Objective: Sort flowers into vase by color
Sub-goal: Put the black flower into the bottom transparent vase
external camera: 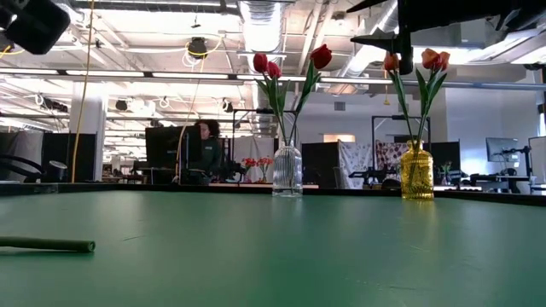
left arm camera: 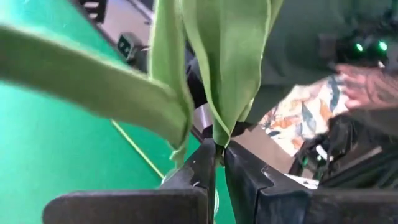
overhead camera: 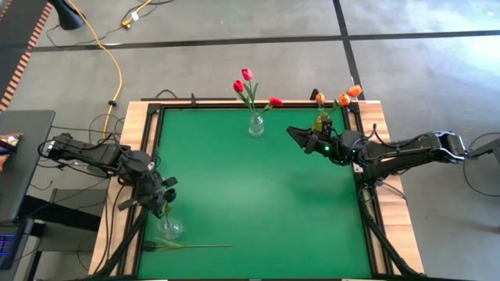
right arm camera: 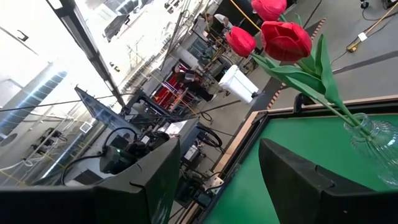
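From above we see the green table (overhead camera: 258,187) with a clear vase (overhead camera: 256,125) of red tulips (overhead camera: 247,82) at the far edge and a yellow vase (overhead camera: 321,121) of orange tulips (overhead camera: 344,97) to its right. A third clear vase (overhead camera: 170,227) stands near the left front, and a loose stem (overhead camera: 187,247) lies flat just in front of it. The left gripper (overhead camera: 160,197) hangs right above that third vase with green leaves at its tip. The right gripper (overhead camera: 297,134) hovers beside the yellow vase, jaws spread, holding nothing.

At table height we see both far vases upright, the red tulips in the clear one (external camera: 287,170), the orange in the yellow one (external camera: 416,173). The end of the loose stem (external camera: 47,246) lies on the table at left. A person (external camera: 205,152) sits in the room behind.

Through the left wrist camera we see the fingers (left arm camera: 202,165) pinching a green stem, with broad leaves (left arm camera: 230,56) rising from the grip. A person's hand (left arm camera: 367,87) shows beyond the table.

Through the right wrist camera we see the two fingers (right arm camera: 305,180) wide apart with nothing between them, and the red tulips (right arm camera: 283,40) in their vase (right arm camera: 373,143) ahead.
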### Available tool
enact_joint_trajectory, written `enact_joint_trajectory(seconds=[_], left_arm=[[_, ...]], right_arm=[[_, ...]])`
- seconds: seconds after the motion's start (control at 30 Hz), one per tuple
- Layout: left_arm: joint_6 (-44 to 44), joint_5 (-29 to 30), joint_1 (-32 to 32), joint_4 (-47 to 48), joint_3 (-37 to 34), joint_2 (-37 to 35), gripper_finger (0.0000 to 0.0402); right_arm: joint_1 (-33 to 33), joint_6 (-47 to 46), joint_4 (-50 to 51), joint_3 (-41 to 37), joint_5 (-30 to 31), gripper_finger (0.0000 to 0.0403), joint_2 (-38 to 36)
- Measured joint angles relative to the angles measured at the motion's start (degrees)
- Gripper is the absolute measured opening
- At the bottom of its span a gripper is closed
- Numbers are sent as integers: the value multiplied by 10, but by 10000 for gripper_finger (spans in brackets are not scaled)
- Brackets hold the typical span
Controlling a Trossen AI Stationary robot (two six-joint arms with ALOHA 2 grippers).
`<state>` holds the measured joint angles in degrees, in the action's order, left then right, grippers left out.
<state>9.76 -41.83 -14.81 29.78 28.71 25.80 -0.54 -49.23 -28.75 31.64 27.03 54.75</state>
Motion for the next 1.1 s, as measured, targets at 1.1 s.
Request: enact_joint_trajectory(seconds=[1.1], left_arm=[[385,-25,0,124,5,0,121]], right_arm=[[0,106,-5,0,-100,245,0]])
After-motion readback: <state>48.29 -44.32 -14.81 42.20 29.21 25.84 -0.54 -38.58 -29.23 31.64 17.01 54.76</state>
